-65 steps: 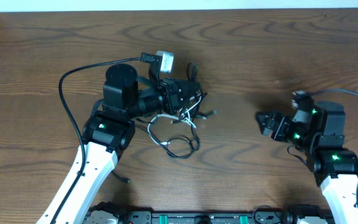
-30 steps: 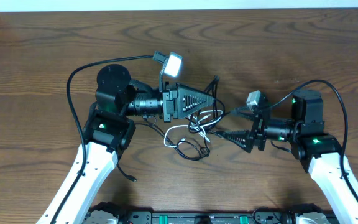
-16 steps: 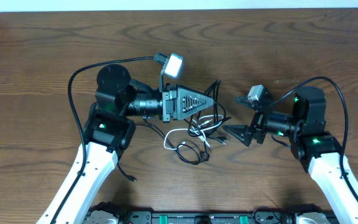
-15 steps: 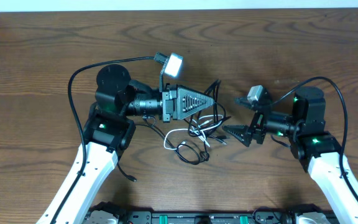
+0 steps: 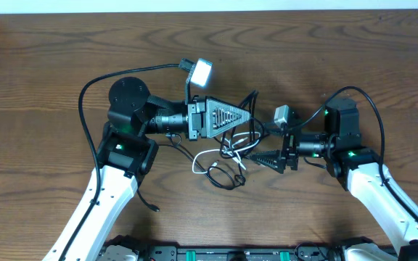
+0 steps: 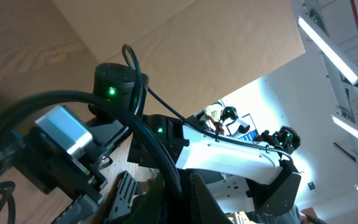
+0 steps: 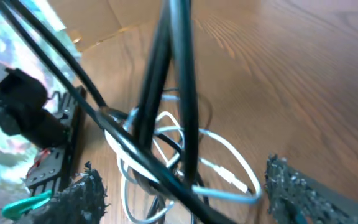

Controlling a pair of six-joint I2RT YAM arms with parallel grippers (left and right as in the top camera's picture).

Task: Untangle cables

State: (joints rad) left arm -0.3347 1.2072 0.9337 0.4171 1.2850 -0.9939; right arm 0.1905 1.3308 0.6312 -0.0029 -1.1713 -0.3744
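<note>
Two pincers at the cables (image 5: 232,151), left pincer (image 5: 250,119) clenched on lifted black strands, right pincer (image 5: 261,158) spread wide, now shifted left toward the tangle, wooden surface (image 5: 339,58).

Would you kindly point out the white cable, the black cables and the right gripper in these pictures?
white cable (image 7: 232,179): right wrist view, on its small plug end.
black cables (image 7: 184,93): right wrist view, on the taut upright strands.
right gripper (image 5: 260,157): overhead view, between its fingertips.

1 dark wood-grain table (image 5: 42,65), pale strip (image 5: 194,6) along its far edge.
</note>
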